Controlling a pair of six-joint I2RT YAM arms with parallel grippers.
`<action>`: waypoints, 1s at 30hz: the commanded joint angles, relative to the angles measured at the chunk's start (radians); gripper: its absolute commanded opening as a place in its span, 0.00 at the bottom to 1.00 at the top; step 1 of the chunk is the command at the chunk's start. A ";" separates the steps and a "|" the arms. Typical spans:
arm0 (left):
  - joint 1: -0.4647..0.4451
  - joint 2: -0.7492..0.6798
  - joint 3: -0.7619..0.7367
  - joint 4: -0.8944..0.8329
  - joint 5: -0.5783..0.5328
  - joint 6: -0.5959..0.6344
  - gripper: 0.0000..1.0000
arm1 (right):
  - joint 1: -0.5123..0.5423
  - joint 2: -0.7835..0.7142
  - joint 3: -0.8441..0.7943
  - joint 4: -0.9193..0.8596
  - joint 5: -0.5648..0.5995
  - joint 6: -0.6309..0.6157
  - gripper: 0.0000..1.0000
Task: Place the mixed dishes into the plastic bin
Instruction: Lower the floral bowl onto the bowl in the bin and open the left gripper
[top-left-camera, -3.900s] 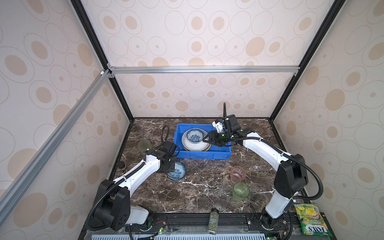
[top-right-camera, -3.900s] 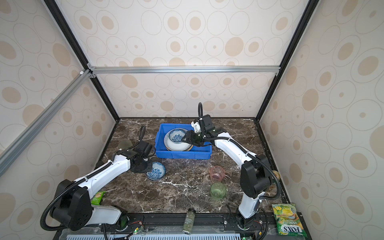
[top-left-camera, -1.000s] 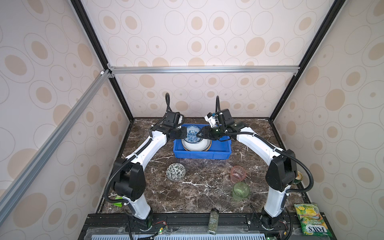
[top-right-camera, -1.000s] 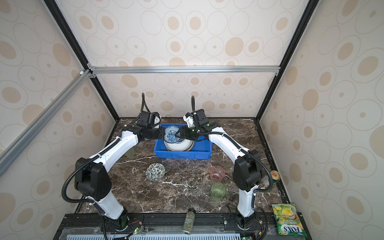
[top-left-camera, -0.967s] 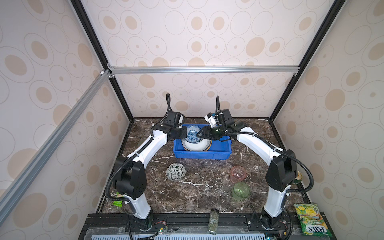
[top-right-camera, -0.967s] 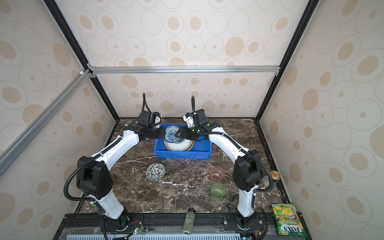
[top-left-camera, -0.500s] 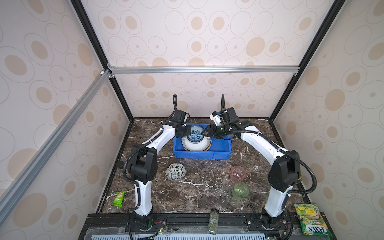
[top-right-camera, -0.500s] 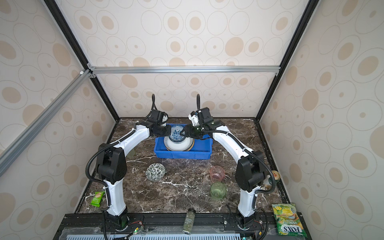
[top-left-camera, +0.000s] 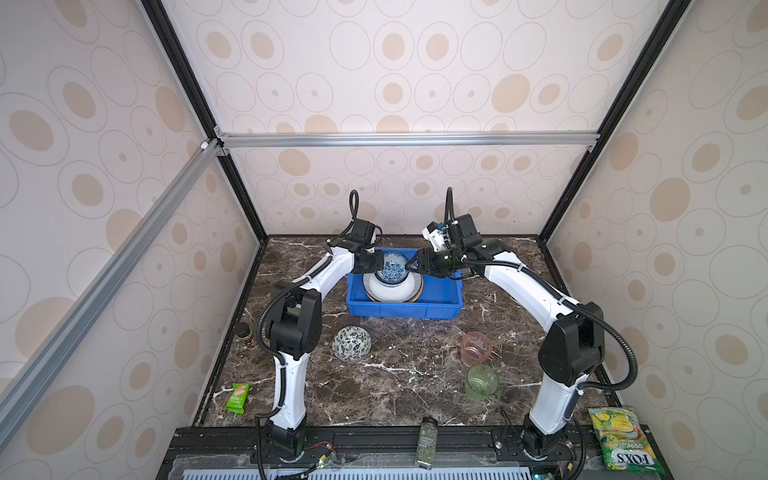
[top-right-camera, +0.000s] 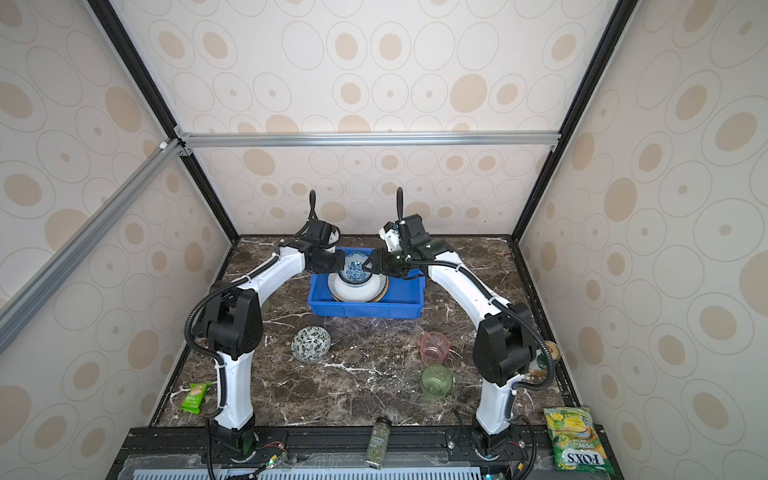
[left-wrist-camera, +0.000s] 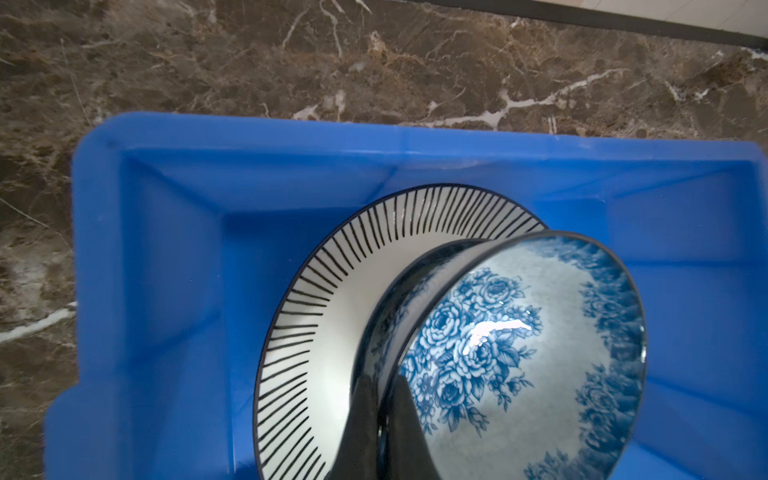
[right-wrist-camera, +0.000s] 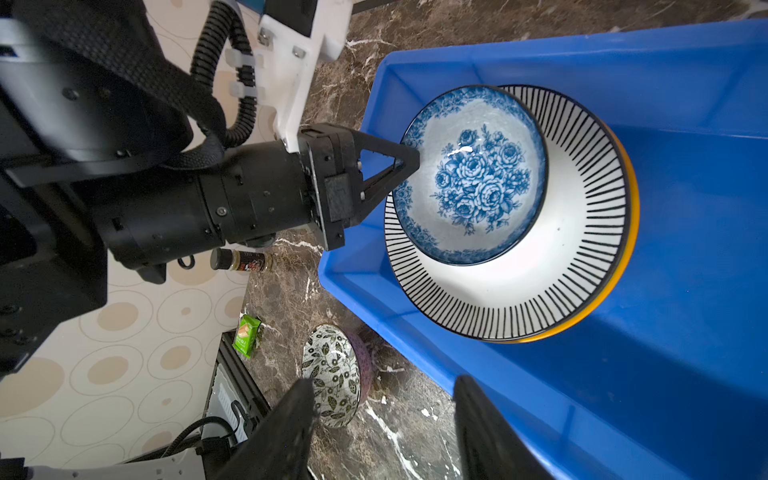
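The blue bin (top-left-camera: 403, 309) (top-right-camera: 365, 309) sits on the table (top-left-camera: 407, 374) near the middle of its back edge. Inside, towards the bin's left end, a striped-rim plate (top-left-camera: 392, 291) (right-wrist-camera: 540, 282) lies on a yellow-edged plate (right-wrist-camera: 623, 257).

The left gripper (top-left-camera: 376, 262) (right-wrist-camera: 411, 160) has its jaws closed on the rim of a blue floral bowl (top-left-camera: 390, 269) (left-wrist-camera: 519, 353) and holds it tilted over the striped plate. Whether the bowl's base touches the plate cannot be told.

The right gripper (top-left-camera: 411, 266) (right-wrist-camera: 382, 384) hangs over the bin just beside the bowl's other side. Its jaws stand apart with nothing between them.

A black-and-white leaf bowl (top-left-camera: 351, 343) (top-right-camera: 311, 343) stands on the table in front of the bin's left front corner. A pink cup (top-left-camera: 476, 345) and a green cup (top-left-camera: 482, 381) stand near each other towards the table's front right corner, well apart from the bin.
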 joint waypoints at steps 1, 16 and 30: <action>0.003 0.002 0.053 -0.022 -0.003 0.009 0.00 | -0.006 -0.044 -0.019 -0.015 -0.011 -0.019 0.57; 0.003 -0.001 0.060 -0.067 0.004 0.025 0.17 | -0.006 -0.084 -0.064 -0.009 -0.007 -0.023 0.57; 0.002 -0.049 0.067 -0.133 -0.054 0.041 0.33 | -0.006 -0.140 -0.125 0.014 -0.004 -0.023 0.57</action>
